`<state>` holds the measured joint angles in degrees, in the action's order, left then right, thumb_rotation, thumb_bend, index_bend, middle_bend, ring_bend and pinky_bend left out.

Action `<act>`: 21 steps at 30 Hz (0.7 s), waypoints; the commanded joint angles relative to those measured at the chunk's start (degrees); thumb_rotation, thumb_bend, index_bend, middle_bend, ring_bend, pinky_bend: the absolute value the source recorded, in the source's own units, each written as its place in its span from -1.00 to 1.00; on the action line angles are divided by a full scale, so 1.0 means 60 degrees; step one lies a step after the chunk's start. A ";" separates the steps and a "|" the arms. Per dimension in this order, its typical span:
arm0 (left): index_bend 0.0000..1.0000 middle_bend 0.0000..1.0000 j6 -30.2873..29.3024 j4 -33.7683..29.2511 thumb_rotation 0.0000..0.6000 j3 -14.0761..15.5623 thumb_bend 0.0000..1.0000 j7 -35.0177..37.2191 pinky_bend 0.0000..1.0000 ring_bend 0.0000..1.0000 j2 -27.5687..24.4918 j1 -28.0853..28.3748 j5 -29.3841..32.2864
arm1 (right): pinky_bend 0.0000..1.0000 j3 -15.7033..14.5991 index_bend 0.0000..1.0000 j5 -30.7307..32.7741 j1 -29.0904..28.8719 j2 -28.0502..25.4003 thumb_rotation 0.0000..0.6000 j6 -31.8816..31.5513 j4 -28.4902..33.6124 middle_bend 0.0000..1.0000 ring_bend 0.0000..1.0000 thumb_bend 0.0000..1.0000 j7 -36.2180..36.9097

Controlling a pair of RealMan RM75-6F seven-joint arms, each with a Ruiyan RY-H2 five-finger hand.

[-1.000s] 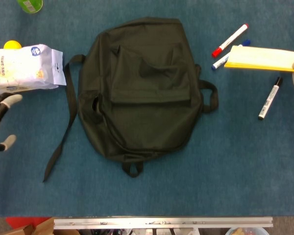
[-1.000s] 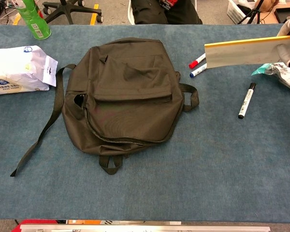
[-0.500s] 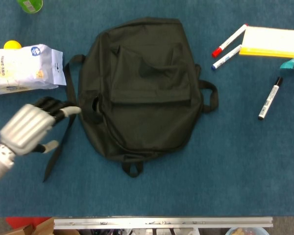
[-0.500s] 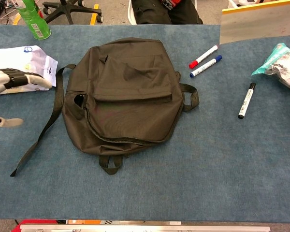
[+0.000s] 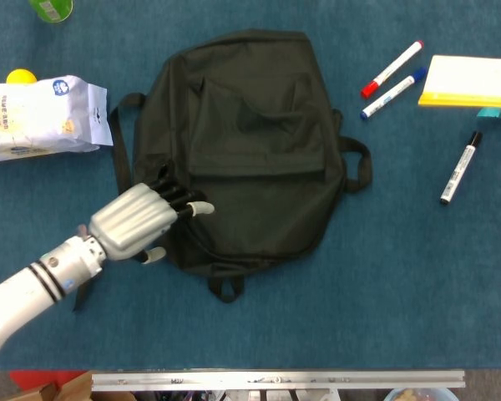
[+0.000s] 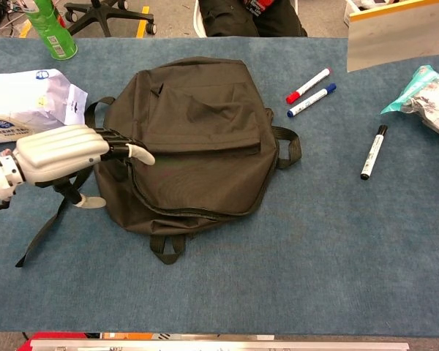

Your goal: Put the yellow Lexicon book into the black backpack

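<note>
The black backpack (image 5: 246, 150) (image 6: 190, 139) lies flat mid-table, its zipper line curving along the lower left side. My left hand (image 5: 142, 221) (image 6: 62, 150) reaches over the bag's left edge, fingers stretched out onto the fabric and thumb apart, holding nothing. The yellow Lexicon book (image 5: 472, 81) shows at the far right edge, white page edge up. In the chest view the book (image 6: 399, 33) hangs tilted above the table's back right corner. Whatever holds it lies outside both views; my right hand is not seen.
A white pouch (image 5: 37, 117), a yellow ball (image 5: 21, 77) and a green bottle (image 6: 51, 29) stand at the back left. Red (image 5: 392, 68), blue (image 5: 392, 93) and black (image 5: 459, 167) markers lie right of the bag, near a teal packet (image 6: 424, 91). A loose strap (image 6: 51, 219) trails left.
My left hand has swept right from the table's left edge onto the backpack's left side. The book has lifted off the markers and shifted further right and up.
</note>
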<state>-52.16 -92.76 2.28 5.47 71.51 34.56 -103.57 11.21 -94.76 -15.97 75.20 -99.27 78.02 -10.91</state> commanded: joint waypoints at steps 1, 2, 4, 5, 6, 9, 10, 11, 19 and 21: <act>-0.65 -0.65 0.0282 0.0346 1.00 -0.0059 -0.64 -0.0051 -0.63 -0.61 0.0402 0.0301 0.0177 | 0.18 -0.0036 0.70 -0.0041 0.0040 -0.0043 1.00 -0.0022 0.0044 0.46 0.11 -0.31 0.0001; -0.65 -0.65 0.0360 0.0426 1.00 -0.0076 -0.64 -0.0073 -0.63 -0.61 0.0501 0.0372 0.0238 | 0.18 -0.0047 0.70 -0.0050 0.0054 -0.0054 1.00 -0.0026 0.0060 0.46 0.12 -0.31 0.0009; -0.65 -0.65 0.0545 0.0602 1.00 -0.0109 -0.64 -0.0200 -0.63 -0.61 0.0721 0.0525 0.0375 | 0.18 -0.0059 0.70 -0.0065 0.0080 -0.0074 1.00 -0.0041 0.0083 0.46 0.12 -0.31 0.0032; -0.65 -0.65 0.0638 0.0699 1.00 -0.0125 -0.64 -0.0318 -0.63 -0.61 0.0838 0.0601 0.0444 | 0.18 -0.0060 0.70 -0.0068 0.0092 -0.0083 1.00 -0.0050 0.0090 0.47 0.12 -0.31 0.0059; -0.65 -0.65 0.0703 0.0768 1.00 -0.0133 -0.64 -0.0407 -0.63 -0.61 0.0921 0.0654 0.0495 | 0.19 -0.0057 0.70 -0.0066 0.0100 -0.0090 1.00 -0.0055 0.0091 0.47 0.12 -0.31 0.0068; -0.65 -0.65 0.0861 0.0984 1.00 -0.0142 -0.64 -0.0708 -0.63 -0.61 0.1149 0.0798 0.0642 | 0.19 -0.0057 0.70 -0.0060 0.0130 -0.0110 1.00 -0.0064 0.0081 0.47 0.13 -0.31 0.0104; -0.65 -0.65 0.0885 0.1042 1.00 -0.0142 -0.64 -0.0783 -0.63 -0.61 0.1208 0.0829 0.0682 | 0.19 -0.0059 0.71 -0.0056 0.0140 -0.0113 1.00 -0.0065 0.0067 0.47 0.13 -0.31 0.0114; -0.65 -0.65 0.0919 0.1105 1.00 -0.0136 -0.64 -0.0856 -0.63 -0.61 0.1276 0.0864 0.0748 | 0.19 -0.0062 0.71 -0.0043 0.0152 -0.0113 1.00 -0.0057 0.0051 0.47 0.13 -0.31 0.0141; -0.61 -0.65 0.1242 0.1166 1.00 -0.0108 -0.64 -0.0584 -0.63 -0.61 0.1657 0.1117 0.1310 | 0.20 -0.0060 0.72 0.0004 0.0226 -0.0098 1.00 -0.0082 -0.0070 0.48 0.13 -0.31 0.0312; -0.58 -0.63 0.1369 0.1202 1.00 -0.0165 -0.64 -0.0335 -0.63 -0.60 0.1806 0.1239 0.1489 | 0.20 -0.0044 0.72 0.0025 0.0245 -0.0097 1.00 -0.0105 -0.0102 0.48 0.13 -0.31 0.0366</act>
<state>-44.66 -85.67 1.57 2.27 81.50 41.32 -95.62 10.92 -94.63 -14.53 74.61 -99.87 77.43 -8.74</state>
